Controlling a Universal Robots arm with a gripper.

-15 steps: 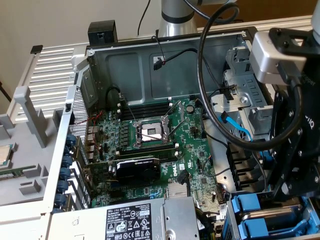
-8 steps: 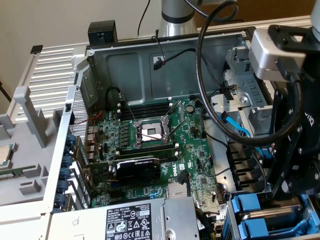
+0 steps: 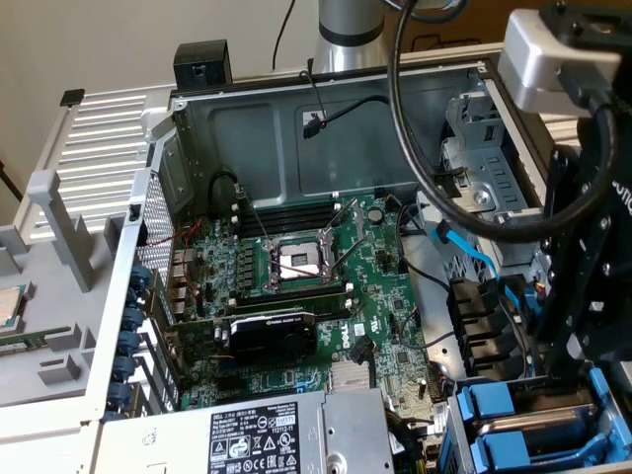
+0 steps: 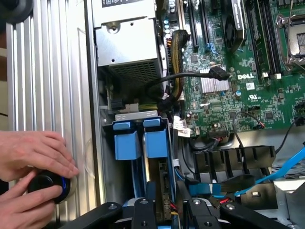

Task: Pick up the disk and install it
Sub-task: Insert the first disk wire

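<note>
- In the exterior view, we see the open computer case (image 3: 326, 128) with its green motherboard (image 3: 296, 286). Our arm (image 3: 592, 257) reaches down at that view's right, over the blue-railed drive bays (image 3: 513, 425) in the near right corner.
- In the wrist view, the pincer (image 4: 164, 214) sits over the bays, directly above the blue-railed disk (image 4: 153, 191) standing in its slot; the fingers are open and do not grip it. A person's hands (image 4: 33, 157) hold a black knob (image 4: 46, 185) on the ribbed panel (image 4: 47, 71).

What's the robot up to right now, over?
Gripper down at drive bay, open, no disk between fingers. Blue trays beside it. Person's hands on black knob on ribbed panel, close together.
</note>
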